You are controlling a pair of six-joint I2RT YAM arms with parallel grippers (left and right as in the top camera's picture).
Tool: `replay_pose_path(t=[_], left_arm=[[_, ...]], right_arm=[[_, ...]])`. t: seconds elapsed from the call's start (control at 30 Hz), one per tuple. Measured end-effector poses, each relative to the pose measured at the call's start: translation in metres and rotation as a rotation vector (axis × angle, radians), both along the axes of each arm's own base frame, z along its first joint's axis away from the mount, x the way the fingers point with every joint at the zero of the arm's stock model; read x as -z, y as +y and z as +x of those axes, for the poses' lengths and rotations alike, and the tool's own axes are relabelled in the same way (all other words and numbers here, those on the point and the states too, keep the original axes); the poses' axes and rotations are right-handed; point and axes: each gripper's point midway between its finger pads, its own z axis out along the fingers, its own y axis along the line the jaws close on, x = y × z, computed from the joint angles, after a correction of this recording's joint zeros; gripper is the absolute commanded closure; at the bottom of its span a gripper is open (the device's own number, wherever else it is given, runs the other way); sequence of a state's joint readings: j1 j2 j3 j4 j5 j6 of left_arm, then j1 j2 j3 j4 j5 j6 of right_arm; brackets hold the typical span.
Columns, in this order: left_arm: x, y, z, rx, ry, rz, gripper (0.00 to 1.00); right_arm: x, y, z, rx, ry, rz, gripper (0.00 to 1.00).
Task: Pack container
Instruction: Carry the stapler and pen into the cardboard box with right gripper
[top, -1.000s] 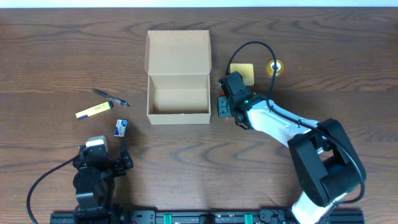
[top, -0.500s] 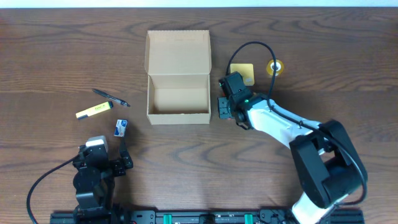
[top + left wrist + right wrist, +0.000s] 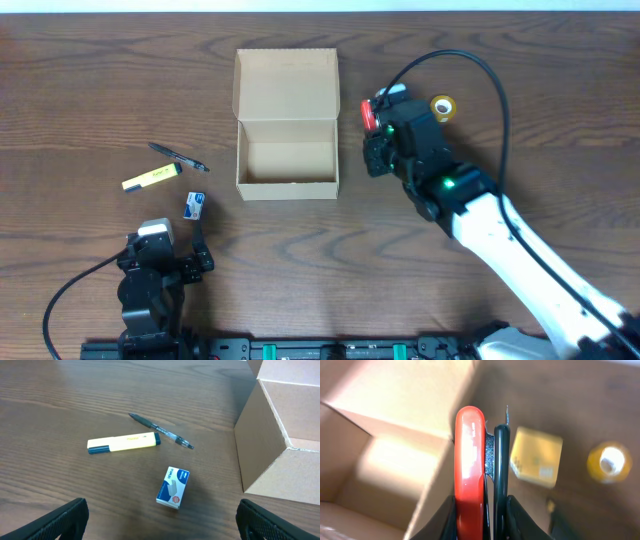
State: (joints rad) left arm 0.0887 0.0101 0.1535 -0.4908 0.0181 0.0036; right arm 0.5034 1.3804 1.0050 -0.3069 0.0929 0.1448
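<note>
The open cardboard box (image 3: 287, 85) sits on the worktop (image 3: 300, 270) toward its far edge, lid flap laid back. The right end effector (image 3: 372, 135) is clamped on a red-and-black tool (image 3: 470, 460) just beside the box's right wall. The left end effector (image 3: 161, 520) stands wide apart near the front-left corner.

On the dark brown wooden table (image 3: 60, 395), a slim black-and-clear ballpoint pen (image 3: 160, 433) lies just beside a yellow highlighter with a dark blue cap (image 3: 123, 443). A small blue-and-white staple box (image 3: 173, 487) sits near both. Well apart from those are a yellow tape roll (image 3: 607, 462), a yellow sticky-note pad (image 3: 537, 456) and a red-and-black handled tool (image 3: 470, 460).
</note>
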Motion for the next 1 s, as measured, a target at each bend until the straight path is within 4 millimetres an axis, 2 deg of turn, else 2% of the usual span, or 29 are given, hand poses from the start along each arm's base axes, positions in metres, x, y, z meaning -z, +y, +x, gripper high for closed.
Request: replay_pose_path(t=[0.13,0.37,0.43,0.53,0.7,0.77,0.87,1.0], left_arm=[[0.0,0.0,0.0,0.0,0.0,0.0,0.05],[0.0,0.0,0.0,0.0,0.0,0.0,0.05],[0.0,0.0,0.0,0.0,0.0,0.0,0.05],[0.0,0.0,0.0,0.0,0.0,0.0,0.05],[0.0,0.0,0.0,0.0,0.0,0.0,0.05],[0.0,0.0,0.0,0.0,-0.001,0.0,0.05],[0.0,0.0,0.0,0.0,-0.001,0.0,0.05],[0.0,0.0,0.0,0.0,-0.001,0.0,0.05]], right_arm=[[-0.03,0.029,-0.005,-0.163,-0.121,0.015,0.99],[-0.047,0.104,-0.04,-0.58,-0.296,-0.044,0.99],[-0.043,0.118,-0.048,-0.671,-0.327,-0.071,0.99],[-0.027,0.134,-0.057,-0.778,-0.339,-0.116,0.99],[0.03,0.141,-0.054,-0.851,-0.236,-0.201,0.99],[0.047,0.14,-0.052,-0.865,-0.17,-0.249,0.99],[0.053,0.143,-0.043,-0.887,-0.117,-0.321,0.99],[0.038,0.153,-0.022,-0.932,-0.111,-0.42,0.99]])
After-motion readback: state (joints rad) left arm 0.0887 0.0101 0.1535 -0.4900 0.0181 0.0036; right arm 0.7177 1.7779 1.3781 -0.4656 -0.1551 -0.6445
